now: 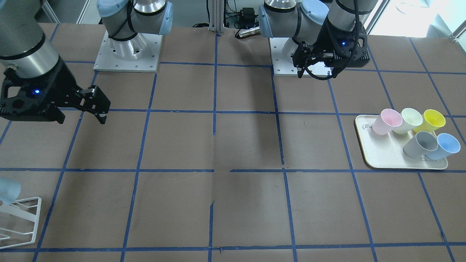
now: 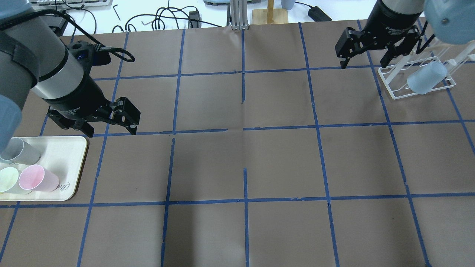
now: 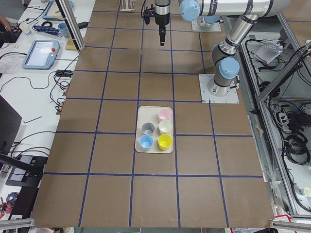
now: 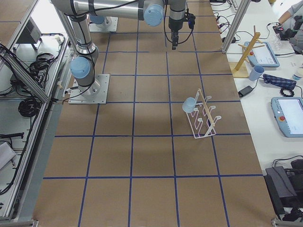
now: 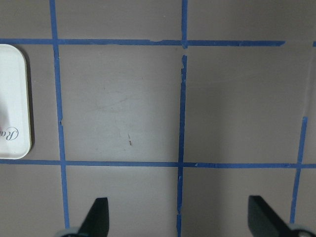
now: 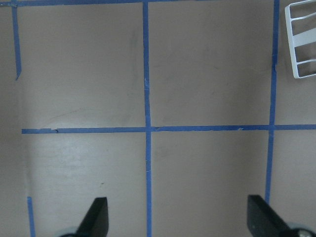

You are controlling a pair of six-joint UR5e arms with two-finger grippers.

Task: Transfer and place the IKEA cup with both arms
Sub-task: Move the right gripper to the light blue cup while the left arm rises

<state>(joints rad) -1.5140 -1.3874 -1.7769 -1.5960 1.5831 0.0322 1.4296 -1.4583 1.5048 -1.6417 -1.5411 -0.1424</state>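
Note:
A pale sky-blue IKEA cup [image 1: 446,145] stands upright in the white tray [image 1: 386,156], next to the grey cup [image 1: 422,143]; it also shows in the exterior left view [image 3: 146,142]. A near-identical blue cup [image 2: 426,78] hangs tilted on the white wire rack [image 2: 397,87]. I cannot tell which of the two is the task's cup. My left gripper [image 2: 109,129] is open and empty, above the table just beyond the tray [image 2: 70,155]. My right gripper [image 2: 363,65] is open and empty, just left of the rack. Both wrist views show bare table between spread fingers.
The tray also holds a pink cup [image 1: 386,122], a pale green cup [image 1: 407,120] and a yellow cup [image 1: 431,120]. Blue tape lines grid the brown table. Cables and a wooden stand [image 2: 269,15] lie past the far edge.

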